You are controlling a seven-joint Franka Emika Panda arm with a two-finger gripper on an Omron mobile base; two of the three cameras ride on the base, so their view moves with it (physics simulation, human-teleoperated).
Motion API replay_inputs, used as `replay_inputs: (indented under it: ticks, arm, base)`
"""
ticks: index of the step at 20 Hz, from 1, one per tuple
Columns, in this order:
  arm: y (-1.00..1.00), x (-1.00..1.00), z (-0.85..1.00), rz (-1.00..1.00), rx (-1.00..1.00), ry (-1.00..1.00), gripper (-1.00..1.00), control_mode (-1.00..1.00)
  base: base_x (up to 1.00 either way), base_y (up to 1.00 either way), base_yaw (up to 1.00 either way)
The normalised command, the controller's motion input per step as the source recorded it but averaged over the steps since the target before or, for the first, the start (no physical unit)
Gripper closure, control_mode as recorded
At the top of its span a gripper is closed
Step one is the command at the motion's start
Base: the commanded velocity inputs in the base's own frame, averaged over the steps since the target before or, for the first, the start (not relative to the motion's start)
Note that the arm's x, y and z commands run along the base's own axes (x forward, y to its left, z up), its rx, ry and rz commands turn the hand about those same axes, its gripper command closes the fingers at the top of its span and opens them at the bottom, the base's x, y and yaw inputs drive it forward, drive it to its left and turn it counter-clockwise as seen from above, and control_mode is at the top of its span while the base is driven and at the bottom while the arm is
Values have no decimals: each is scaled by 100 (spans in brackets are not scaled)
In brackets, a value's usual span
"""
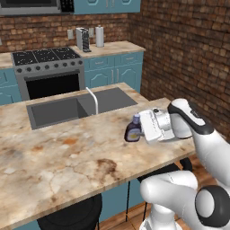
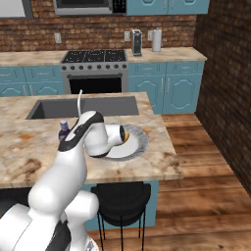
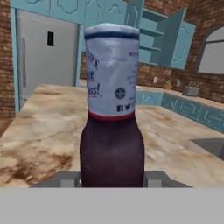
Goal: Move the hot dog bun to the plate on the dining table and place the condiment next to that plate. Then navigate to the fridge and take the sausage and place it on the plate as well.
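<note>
The robot's gripper [image 1: 140,128] is pinching the condiment [image 1: 133,129], a small dark purple-brown bottle, its two grey tips pressed against the bottle's lower sides as the hand view shows. The bottle stands upright at or just above the stone top of the dining table [image 1: 54,152], towards the island's right end and nearer its front edge than the sink [image 1: 67,110]; whether its base touches the stone I cannot tell.

In the right base view, the plate [image 2: 136,142] lies near the island's right end, half hidden behind the robot's wrist, with the bottle's capped neck showing further along the top, on the far side of the arm from the plate. A sliver of golden tan with a dark edge shows on the plate beside the wrist; I take it for the hot dog bun [image 2: 126,136], so the first step looks done, though too little shows to be sure.

So the work stands at its second step: the condiment is gripped and close to the plate, not yet let go. Still left, as I judge it, are the release, the drive to the fridge [image 3: 46,52], which stands closed beyond the island's far end in the hand view, and fetching the sausage.

The bottle's neck carries a pale label with blue script ending in "s!", small social-media icons and a red band beneath; the rest is too blurred to read.
</note>
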Motion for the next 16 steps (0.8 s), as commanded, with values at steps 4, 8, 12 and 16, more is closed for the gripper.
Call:
replay_inputs:
  ticks: [4, 8, 12, 16]
  arm:
    - [12, 16, -20, -13, -2, 0, 100, -100]
    - [24, 1, -12, -14, -3, 0, 100, -100]
    - [25, 0, -5, -14, -3, 0, 100, -100]
    - [12, 3, -5, -13, -1, 0, 100, -100]
  base:
    - [0, 0, 0]
    - [0, 0, 0]
    - [0, 0, 0]
    - [0, 0, 0]
